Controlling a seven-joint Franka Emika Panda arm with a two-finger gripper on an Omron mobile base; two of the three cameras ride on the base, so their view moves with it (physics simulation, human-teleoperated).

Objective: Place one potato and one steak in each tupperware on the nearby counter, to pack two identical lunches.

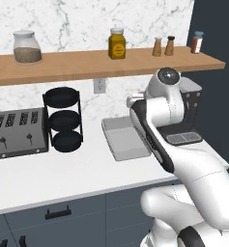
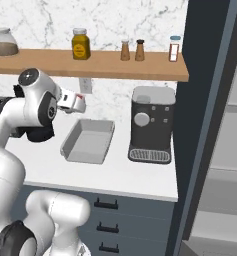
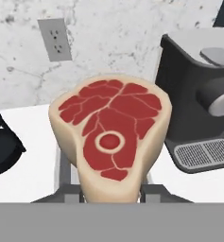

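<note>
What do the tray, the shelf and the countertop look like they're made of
The tupperware looks like matte pale grey plastic, judging by its smooth, dull, one-piece walls. The shelf seems to be light wood with a faint grain, satin finish. The counter looks like white polished stone or a marble-look laminate; the veining isn't clear enough to tell.

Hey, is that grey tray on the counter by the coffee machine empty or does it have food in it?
Empty. The tupperware shows a bare grey floor in both base views.

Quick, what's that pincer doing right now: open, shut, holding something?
Pincer: shut on the steak, held above the tupperware.
</note>
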